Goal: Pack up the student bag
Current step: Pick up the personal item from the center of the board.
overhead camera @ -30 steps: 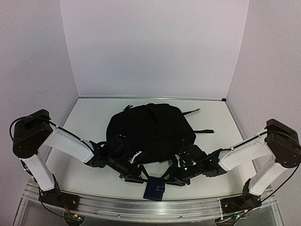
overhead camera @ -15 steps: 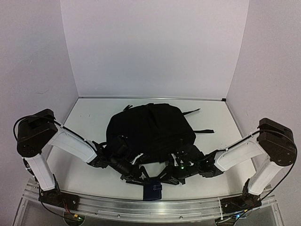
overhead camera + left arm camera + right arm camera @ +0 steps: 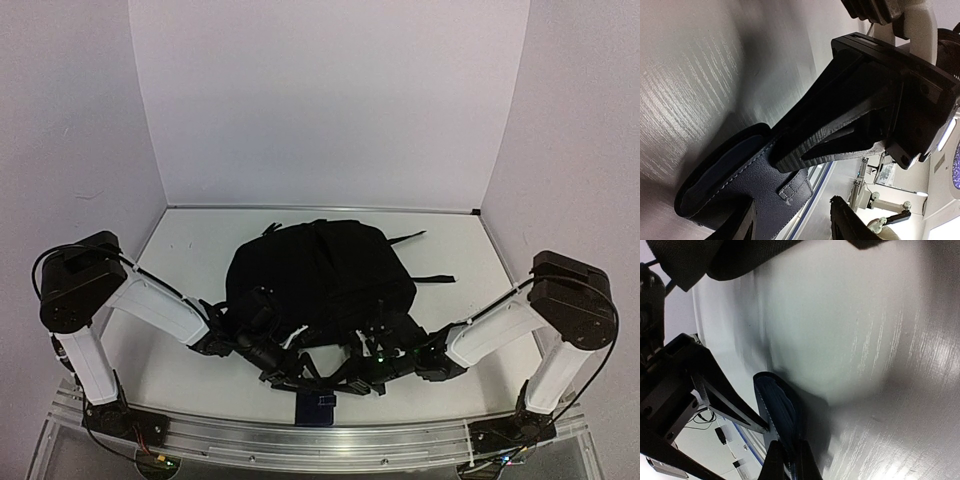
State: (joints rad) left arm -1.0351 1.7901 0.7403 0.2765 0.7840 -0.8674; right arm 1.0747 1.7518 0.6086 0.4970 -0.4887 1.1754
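Right wrist, right end effector (image 3: 788, 454) pinching navy wallet (image 3: 776, 401), left end effector (image 3: 792, 216) wide

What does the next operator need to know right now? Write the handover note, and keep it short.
Left pincer: open, close by the navy pouch.
Right pincer: shut on the pouch's edge.
Student bag: mid-table, behind both pincers; whether its zip is open cannot be seen.
Done: pouch gripped at the table's near edge, outside the bag.
Left: get the pouch into the bag.
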